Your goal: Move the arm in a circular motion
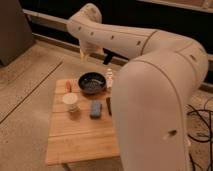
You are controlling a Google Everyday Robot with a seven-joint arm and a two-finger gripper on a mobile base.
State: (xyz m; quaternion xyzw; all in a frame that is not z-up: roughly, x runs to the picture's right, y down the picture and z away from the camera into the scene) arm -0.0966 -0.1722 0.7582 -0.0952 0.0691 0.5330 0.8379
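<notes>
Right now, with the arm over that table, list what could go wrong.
The tool hangs by the far edge of the table, near the white bottle and black bowl; a low sweep could tip them. The bulky near segment of the arm overlaps the table's right side and hides part of a dark item; it might shove things off. Cables on the floor at right could snag.

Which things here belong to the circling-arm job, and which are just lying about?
Job: arm; tool, hanging under the arm's far segment.
Lying about: black bowl, white cup, blue sponge, small bottle, wooden table.
</notes>
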